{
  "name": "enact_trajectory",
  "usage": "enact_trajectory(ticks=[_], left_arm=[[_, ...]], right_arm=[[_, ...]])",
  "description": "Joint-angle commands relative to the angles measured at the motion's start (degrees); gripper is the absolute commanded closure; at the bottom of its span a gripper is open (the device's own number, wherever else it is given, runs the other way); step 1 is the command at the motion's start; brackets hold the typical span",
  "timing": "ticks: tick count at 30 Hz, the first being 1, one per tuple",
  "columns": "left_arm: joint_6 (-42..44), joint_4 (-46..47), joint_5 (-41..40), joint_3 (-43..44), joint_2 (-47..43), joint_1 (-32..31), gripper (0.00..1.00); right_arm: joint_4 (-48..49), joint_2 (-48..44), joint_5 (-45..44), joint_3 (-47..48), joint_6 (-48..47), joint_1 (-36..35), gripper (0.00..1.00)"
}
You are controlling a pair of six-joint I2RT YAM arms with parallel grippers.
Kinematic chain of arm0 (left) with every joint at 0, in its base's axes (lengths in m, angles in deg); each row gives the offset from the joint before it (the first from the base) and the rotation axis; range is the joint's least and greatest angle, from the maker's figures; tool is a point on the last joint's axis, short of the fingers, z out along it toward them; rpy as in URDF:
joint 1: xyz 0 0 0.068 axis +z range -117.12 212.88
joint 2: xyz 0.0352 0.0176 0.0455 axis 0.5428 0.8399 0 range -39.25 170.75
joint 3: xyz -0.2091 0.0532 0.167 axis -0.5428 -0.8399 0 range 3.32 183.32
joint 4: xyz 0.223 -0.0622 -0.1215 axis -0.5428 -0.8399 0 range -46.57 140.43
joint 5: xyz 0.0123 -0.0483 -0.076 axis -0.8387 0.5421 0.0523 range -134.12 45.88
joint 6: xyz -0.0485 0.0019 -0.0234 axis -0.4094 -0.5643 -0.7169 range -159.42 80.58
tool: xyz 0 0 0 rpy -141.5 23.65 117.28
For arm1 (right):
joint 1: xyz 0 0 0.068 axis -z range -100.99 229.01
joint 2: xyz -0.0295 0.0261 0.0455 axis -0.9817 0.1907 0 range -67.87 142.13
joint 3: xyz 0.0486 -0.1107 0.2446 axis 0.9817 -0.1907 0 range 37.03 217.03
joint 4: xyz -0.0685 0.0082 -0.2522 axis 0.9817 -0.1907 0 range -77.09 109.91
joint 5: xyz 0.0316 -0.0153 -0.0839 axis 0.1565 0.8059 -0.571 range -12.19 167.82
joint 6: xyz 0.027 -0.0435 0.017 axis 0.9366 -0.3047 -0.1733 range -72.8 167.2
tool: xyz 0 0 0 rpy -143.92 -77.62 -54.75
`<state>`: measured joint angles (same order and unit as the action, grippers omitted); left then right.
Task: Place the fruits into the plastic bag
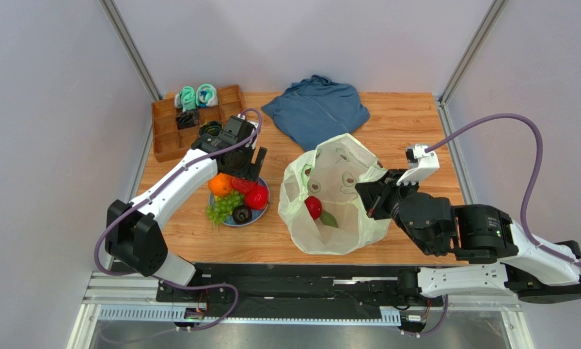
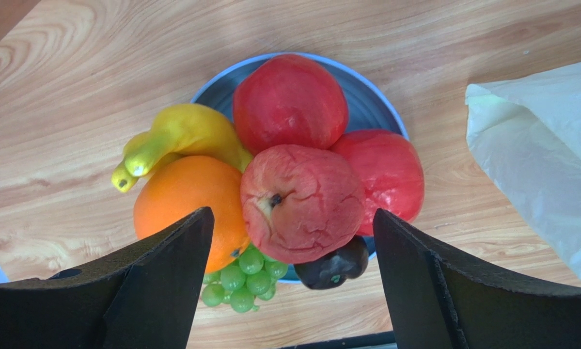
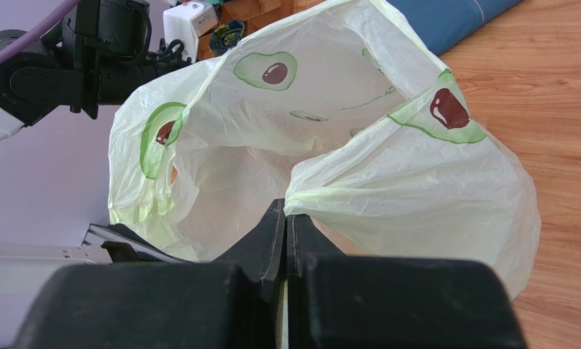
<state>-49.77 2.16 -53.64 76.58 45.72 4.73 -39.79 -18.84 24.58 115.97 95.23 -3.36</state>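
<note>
Fruits glossy, heaped on blue plate, plastic bag pale-green, crinkly, avocado-printed

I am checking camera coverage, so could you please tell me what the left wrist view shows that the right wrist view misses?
Only left wrist: the open left claw above a blue plate of red fruits, orange, banana, grapes. Only right wrist: the right claw shut on the plastic bag, the blue garment. Both: the bag and wooden table.

Fruits on plate, L of bag
</note>
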Motion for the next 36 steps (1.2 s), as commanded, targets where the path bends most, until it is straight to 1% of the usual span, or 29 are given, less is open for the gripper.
enact_trajectory(ticks=[1, 4, 11, 27, 32, 36], left_arm=[[1.7, 2.4, 2.2, 2.3, 0.7, -0.3, 0.10], [2.4, 2.4, 2.6, 2.4, 1.7, -0.5, 0.09], [2.6, 2.4, 0.6, 2.1, 3.5, -0.9, 0.08], [2.4, 2.1, -1.7, 1.5, 5.8, -1.8, 0.09], [2.5, 2.0, -1.8, 1.5, 6.4, -1.9, 0.12], [2.4, 2.0, -2.1, 1.5, 6.7, -2.0, 0.18]], right_arm=[[0.5, -0.1, -0.8, 1.0, 1.9, -0.1, 1.00], [0.6, 0.0, -0.7, 1.0, 1.9, -0.1, 1.00], [0.4, -0.3, -1.1, 1.1, 1.9, -0.1, 1.00], [0.2, -0.5, -2.0, 1.3, 1.5, -0.2, 1.00], [0.0, -0.8, -2.1, 1.3, 1.4, 0.0, 1.00], [-0.1, -1.0, -2.3, 1.2, 1.5, 0.0, 1.00]])
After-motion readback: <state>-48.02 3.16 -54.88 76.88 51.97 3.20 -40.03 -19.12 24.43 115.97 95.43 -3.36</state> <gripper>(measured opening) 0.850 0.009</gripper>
